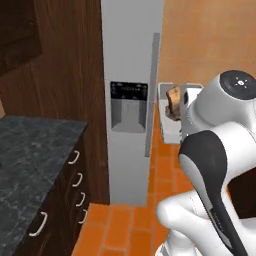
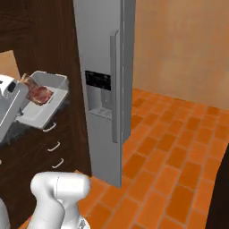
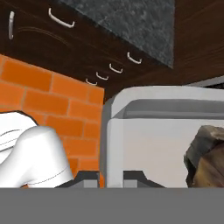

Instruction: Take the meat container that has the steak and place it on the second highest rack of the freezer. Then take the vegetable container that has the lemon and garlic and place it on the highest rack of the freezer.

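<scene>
The meat container (image 2: 47, 105), a white tray, hangs tilted in the air with the brown-red steak (image 2: 39, 94) inside. My gripper (image 3: 111, 177) is shut on the tray's near wall; the container (image 3: 153, 131) and the steak (image 3: 205, 153) sit close in the hand view. In the left base view the container (image 1: 170, 120) and steak (image 1: 174, 101) show just right of the freezer (image 1: 131, 60), partly behind my arm. The grey freezer (image 2: 105, 67) shows its dispenser panel (image 2: 98, 81) and a long handle (image 2: 115, 85). Its racks are out of view, as is the vegetable container.
A dark stone counter (image 1: 30, 160) over dark drawers with white handles (image 1: 75, 180) runs along the left. Orange brick floor (image 2: 170, 147) stretches right of the freezer to a tan wall (image 2: 188, 44). Dark wood cabinets (image 1: 65, 60) stand left of the freezer.
</scene>
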You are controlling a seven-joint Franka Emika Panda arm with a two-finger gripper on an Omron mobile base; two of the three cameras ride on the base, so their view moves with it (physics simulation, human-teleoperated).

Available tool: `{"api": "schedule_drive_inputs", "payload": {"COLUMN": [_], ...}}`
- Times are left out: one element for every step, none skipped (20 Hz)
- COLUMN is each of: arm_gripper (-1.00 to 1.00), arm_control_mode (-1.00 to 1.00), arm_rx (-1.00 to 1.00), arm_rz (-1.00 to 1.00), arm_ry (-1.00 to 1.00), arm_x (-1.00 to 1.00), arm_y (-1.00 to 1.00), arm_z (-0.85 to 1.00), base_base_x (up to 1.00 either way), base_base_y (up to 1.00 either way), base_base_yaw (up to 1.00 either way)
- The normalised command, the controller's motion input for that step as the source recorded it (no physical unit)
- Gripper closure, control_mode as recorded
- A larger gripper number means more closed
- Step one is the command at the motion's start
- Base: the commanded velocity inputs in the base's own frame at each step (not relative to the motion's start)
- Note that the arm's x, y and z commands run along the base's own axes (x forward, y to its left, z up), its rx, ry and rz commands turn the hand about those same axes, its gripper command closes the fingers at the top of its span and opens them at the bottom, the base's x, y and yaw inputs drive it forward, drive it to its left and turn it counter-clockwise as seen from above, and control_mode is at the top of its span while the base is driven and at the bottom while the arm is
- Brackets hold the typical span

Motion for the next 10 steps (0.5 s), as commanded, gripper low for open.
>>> {"api": "schedule_drive_inputs", "payload": {"arm_gripper": [1.0,1.0,1.0,1.0,1.0,1.0,1.0,1.0,1.0,1.0], "arm_control_mode": [1.0,1.0,1.0,1.0,1.0,1.0,1.0,1.0,1.0,1.0], "arm_rx": [0.0,0.0,0.0,0.0,0.0,0.0,0.0,0.0,0.0,0.0], "arm_rz": [0.0,0.0,0.0,0.0,0.0,0.0,0.0,0.0,0.0,0.0], "arm_ry": [0.0,0.0,0.0,0.0,0.0,0.0,0.0,0.0,0.0,0.0], "arm_x": [0.0,0.0,0.0,0.0,0.0,0.0,0.0,0.0,0.0,0.0], "arm_y": [0.0,0.0,0.0,0.0,0.0,0.0,0.0,0.0,0.0,0.0], "arm_z": [0.0,0.0,0.0,0.0,0.0,0.0,0.0,0.0,0.0,0.0], "base_base_x": [0.03,0.14,0.19,0.29,0.37,0.51,0.59,0.73,0.87,1.0], "base_base_y": [-0.49,-0.49,-0.57,-0.65,-0.71,-0.71,-0.68,-0.61,-0.39,-0.29], "base_base_yaw": [-0.75,-0.7,-0.66,-0.61,-0.56,-0.5,-0.46,-0.41,-0.33,-0.22]}}
